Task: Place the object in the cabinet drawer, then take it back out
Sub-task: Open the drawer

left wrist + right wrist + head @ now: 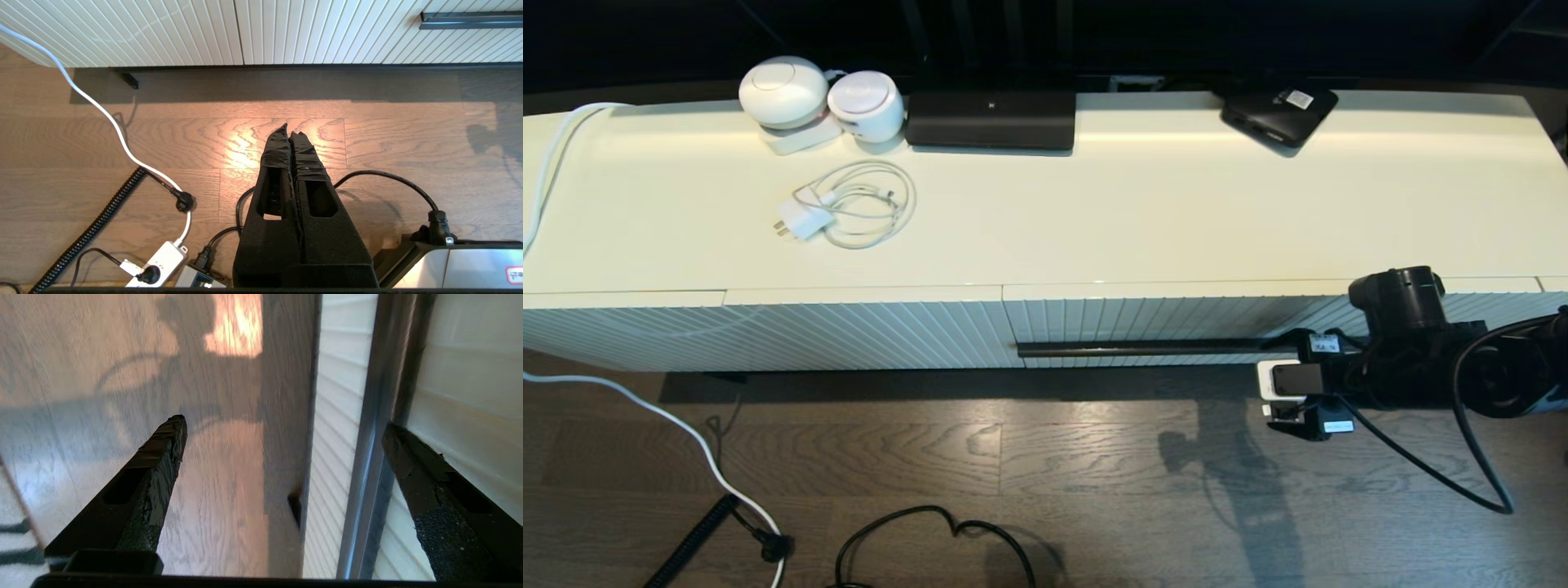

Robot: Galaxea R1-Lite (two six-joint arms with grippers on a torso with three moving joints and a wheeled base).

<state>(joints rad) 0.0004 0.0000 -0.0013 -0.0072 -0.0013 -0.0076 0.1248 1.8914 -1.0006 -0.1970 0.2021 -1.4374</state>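
The cabinet drawer [1176, 322] is closed, its ribbed cream front flush with the cabinet. Its thin dark bar handle [1152, 349] runs along the front. My right gripper [1286, 376] is at the right end of that handle and is open. In the right wrist view the handle [374, 416] passes between the spread fingers of my right gripper [284, 424], close to one finger [408, 457], and I cannot tell whether they touch. My left gripper [289, 130] hangs shut and empty over the wooden floor. The object is out of view.
On the cabinet top [1135, 212] stand two white round devices [784, 90], a white charger with coiled cable [849, 204], a wide black device [990, 119] and a flat black box [1278, 114]. Cables [686, 441] and a power strip [157, 261] lie on the floor.
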